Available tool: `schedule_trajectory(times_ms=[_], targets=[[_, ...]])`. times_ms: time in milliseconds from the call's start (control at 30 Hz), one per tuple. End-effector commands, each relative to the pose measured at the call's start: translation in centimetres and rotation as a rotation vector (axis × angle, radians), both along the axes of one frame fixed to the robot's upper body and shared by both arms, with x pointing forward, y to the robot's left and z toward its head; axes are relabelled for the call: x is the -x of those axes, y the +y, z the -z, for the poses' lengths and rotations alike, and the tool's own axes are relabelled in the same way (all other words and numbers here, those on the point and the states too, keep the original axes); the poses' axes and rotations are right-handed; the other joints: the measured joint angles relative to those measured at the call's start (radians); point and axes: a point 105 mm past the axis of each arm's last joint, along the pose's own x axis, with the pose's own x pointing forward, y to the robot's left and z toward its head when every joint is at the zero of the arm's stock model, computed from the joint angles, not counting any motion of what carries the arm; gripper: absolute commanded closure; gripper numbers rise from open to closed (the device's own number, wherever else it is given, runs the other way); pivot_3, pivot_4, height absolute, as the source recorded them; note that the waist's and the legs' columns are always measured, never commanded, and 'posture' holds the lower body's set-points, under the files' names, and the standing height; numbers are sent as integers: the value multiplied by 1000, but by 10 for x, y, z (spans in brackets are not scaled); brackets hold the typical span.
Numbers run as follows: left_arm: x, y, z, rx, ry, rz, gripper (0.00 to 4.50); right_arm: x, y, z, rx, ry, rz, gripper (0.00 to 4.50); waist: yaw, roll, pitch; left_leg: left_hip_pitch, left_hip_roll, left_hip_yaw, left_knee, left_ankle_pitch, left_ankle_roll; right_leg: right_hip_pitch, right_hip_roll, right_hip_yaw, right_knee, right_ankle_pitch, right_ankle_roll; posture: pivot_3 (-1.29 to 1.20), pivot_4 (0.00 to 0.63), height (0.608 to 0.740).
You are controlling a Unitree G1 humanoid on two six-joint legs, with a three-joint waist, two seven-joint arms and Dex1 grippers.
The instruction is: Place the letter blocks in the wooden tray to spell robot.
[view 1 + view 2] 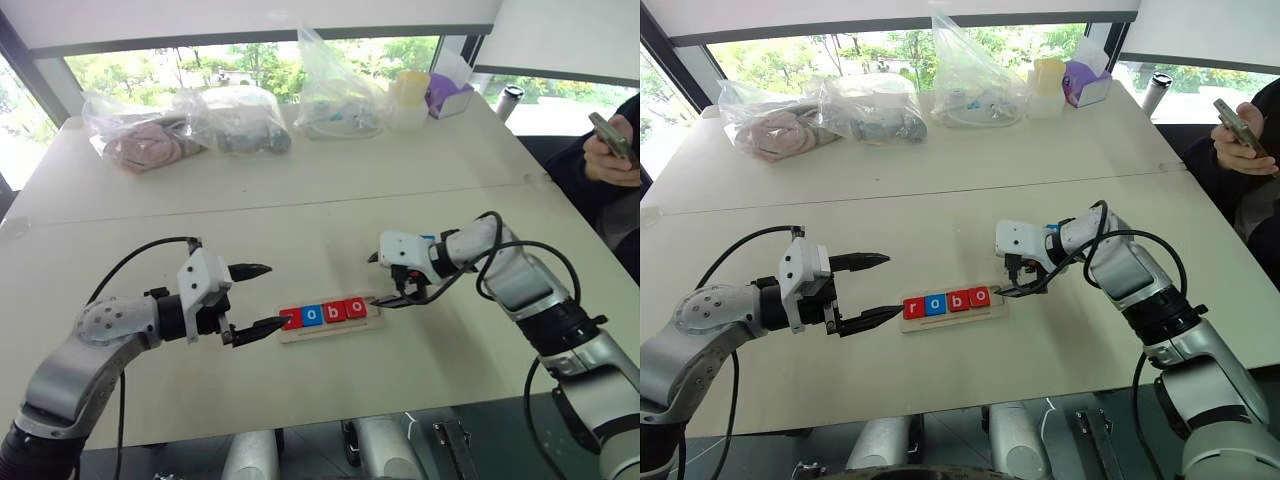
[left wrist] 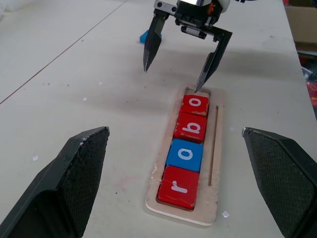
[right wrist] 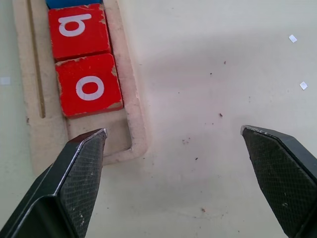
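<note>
The wooden tray (image 1: 372,322) lies on the table between my two grippers. In its slot sit letter blocks in a row: red r (image 2: 177,186), blue o (image 2: 184,154), red b (image 2: 191,127) and red o (image 2: 195,104). The slot's end past the red o (image 3: 89,87) is bare. Another blue block (image 2: 143,35) lies on the table behind my right gripper, its letter hidden. My right gripper (image 1: 378,280) is open, one fingertip (image 2: 199,88) just above the tray's bare end. My left gripper (image 1: 272,296) is open beside the tray's r end, holding nothing.
Several clear plastic bags (image 1: 240,120) and a purple box (image 1: 448,95) stand along the table's far edge. A dark cup (image 1: 510,102) stands at the far right. A person's hands with a phone (image 1: 612,140) show at the right edge.
</note>
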Motion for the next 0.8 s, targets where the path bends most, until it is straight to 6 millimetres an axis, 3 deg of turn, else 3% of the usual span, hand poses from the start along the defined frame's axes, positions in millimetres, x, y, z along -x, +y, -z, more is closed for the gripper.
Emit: schedule_trajectory(times_ms=[33,233,467,733,800], targets=[[2,0,-7,-3,-29,6,0,-2,10,-12,-25,-44,-31,40,0,0,0,0,0,0,0,0,0,0,0,0,0,0,0,0,150,740],[2,0,-7,-3,-31,3,0,3,27,-14,-53,-39,-78,40,0,0,0,0,0,0,0,0,0,0,0,0,0,0,0,0,150,740],[3,0,-7,-1,-32,1,0,5,29,-12,-49,-41,-80,40,0,0,0,0,0,0,0,0,0,0,0,0,0,0,0,0,150,740],[2,0,-7,-2,-35,-2,0,0,-13,-37,-11,-102,29,40,2,0,0,0,0,0,0,0,0,0,0,0,0,0,0,0,150,740],[2,0,-7,-1,-36,-3,0,-11,-22,-47,-48,-149,126,40,1,0,0,0,0,0,0,0,0,0,0,0,0,0,0,0,150,740]])
